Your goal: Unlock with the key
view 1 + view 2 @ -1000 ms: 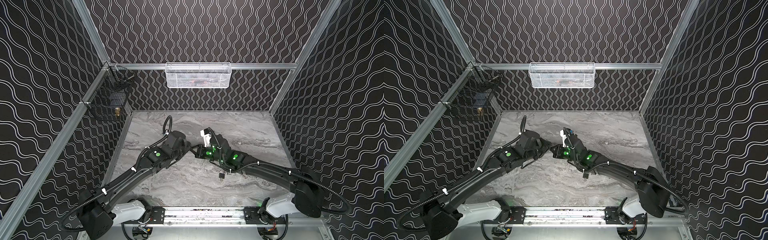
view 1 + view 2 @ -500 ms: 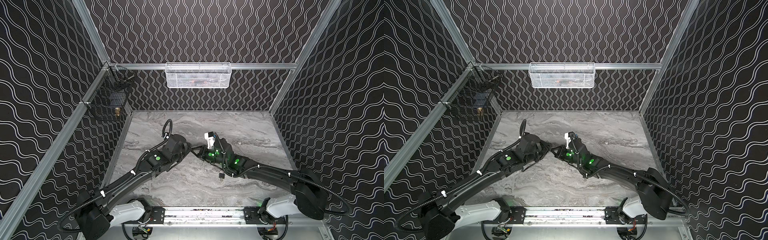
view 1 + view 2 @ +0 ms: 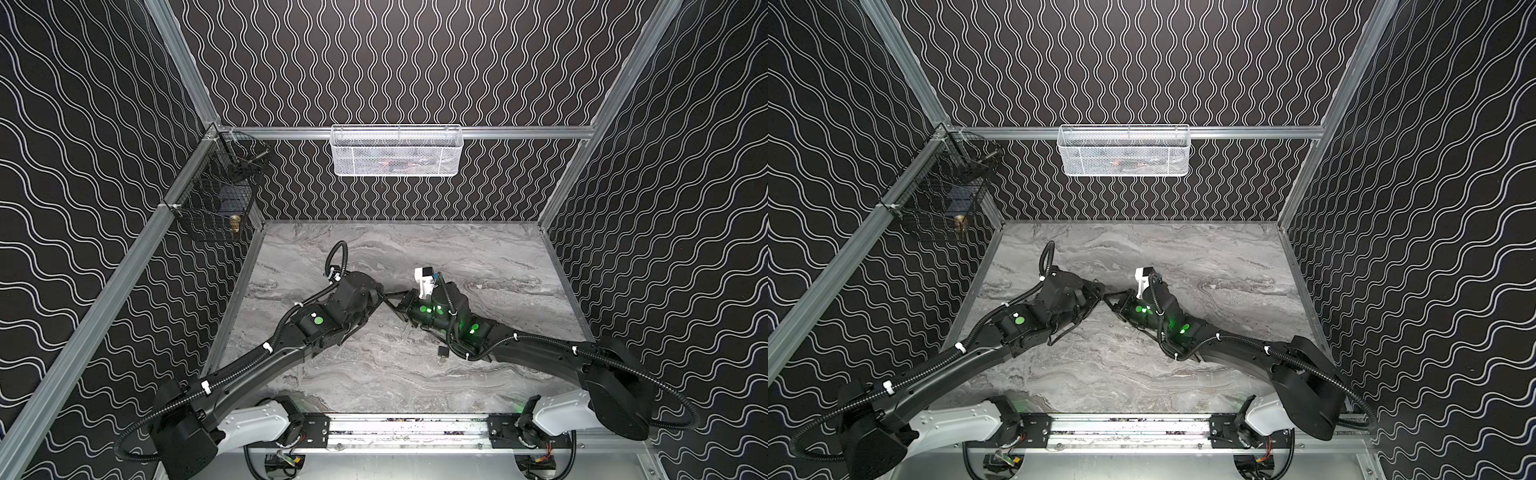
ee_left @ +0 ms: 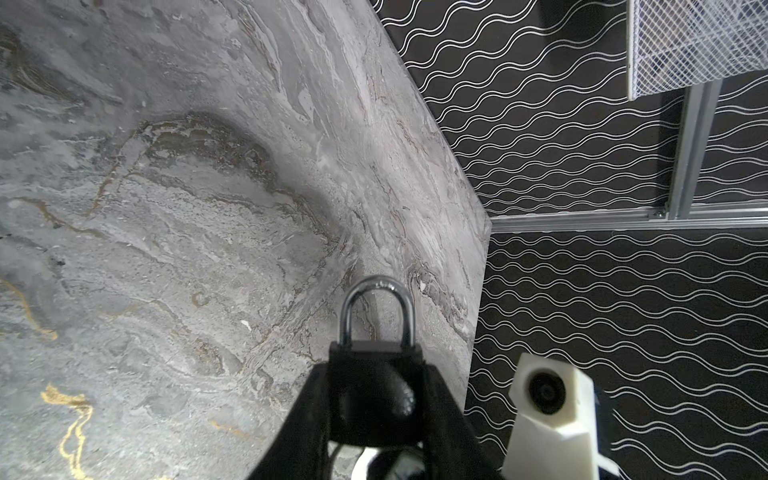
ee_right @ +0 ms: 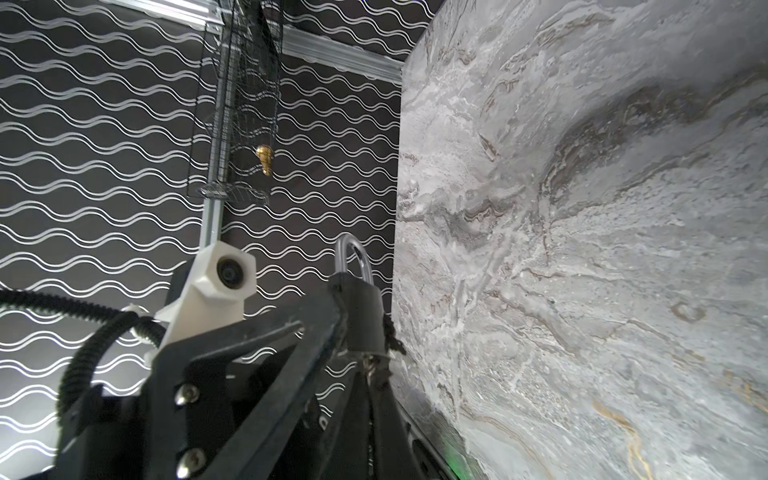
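A black padlock [image 4: 376,365] with a silver shackle [image 4: 376,291] sits upright between the fingers of my left gripper [image 4: 376,399], which is shut on its body. In the right wrist view the padlock [image 5: 361,307] shows edge-on. My right gripper [image 5: 372,374] is shut, its tips pressed against the padlock's underside. A small bit of the key [image 5: 371,366] shows there; most of it is hidden. In both top views the left gripper [image 3: 383,296] [image 3: 1098,294] and right gripper [image 3: 395,301] [image 3: 1109,300] meet tip to tip above the middle of the marble table [image 3: 478,257].
A white mesh basket [image 3: 397,151] hangs on the back wall. A black wire cage [image 3: 216,199] with a brass piece [image 3: 235,224] hangs on the left wall. A small dark object [image 3: 443,354] lies on the table beside the right forearm.
The right wrist has turned and shifted slightly to the right, and the left arm has settled a little lower. The two grippers stay joined at the padlock.
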Robot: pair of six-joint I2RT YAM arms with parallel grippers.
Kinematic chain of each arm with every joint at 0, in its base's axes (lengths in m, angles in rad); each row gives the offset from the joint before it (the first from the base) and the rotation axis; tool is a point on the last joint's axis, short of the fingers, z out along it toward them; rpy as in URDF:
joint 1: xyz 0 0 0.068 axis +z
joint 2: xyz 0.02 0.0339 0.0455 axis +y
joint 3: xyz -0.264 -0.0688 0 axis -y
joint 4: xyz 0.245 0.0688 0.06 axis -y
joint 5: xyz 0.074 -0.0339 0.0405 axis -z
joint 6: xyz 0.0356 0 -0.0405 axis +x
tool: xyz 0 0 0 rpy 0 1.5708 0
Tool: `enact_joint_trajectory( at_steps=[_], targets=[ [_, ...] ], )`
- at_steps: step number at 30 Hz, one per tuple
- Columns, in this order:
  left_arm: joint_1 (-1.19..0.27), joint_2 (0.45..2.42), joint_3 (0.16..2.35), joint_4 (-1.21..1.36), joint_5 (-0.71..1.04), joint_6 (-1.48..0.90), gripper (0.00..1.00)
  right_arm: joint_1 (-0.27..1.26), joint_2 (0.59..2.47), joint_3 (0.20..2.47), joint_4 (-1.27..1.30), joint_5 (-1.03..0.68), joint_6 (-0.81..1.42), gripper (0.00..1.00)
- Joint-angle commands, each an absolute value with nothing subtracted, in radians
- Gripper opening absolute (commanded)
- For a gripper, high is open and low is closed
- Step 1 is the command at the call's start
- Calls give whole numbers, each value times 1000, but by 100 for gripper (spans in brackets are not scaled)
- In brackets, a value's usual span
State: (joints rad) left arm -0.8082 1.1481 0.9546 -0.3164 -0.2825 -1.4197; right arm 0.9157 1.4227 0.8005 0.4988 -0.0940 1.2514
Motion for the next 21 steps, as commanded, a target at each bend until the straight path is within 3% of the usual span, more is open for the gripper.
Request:
enact_joint_trajectory(
  at_steps=[1,13,21],
  targets=[
    [-829,1144,954,-183,-89,-1472,0,922,1416,801,669,-88,1301,0],
    [-830,1178,947,-109,2,-1507,0,927,1414,775,724,-92,1329,0],
    [-839,1157,920,-90,-28,-1524,0,928,1402,751,788,-92,1389,0]
  ],
)
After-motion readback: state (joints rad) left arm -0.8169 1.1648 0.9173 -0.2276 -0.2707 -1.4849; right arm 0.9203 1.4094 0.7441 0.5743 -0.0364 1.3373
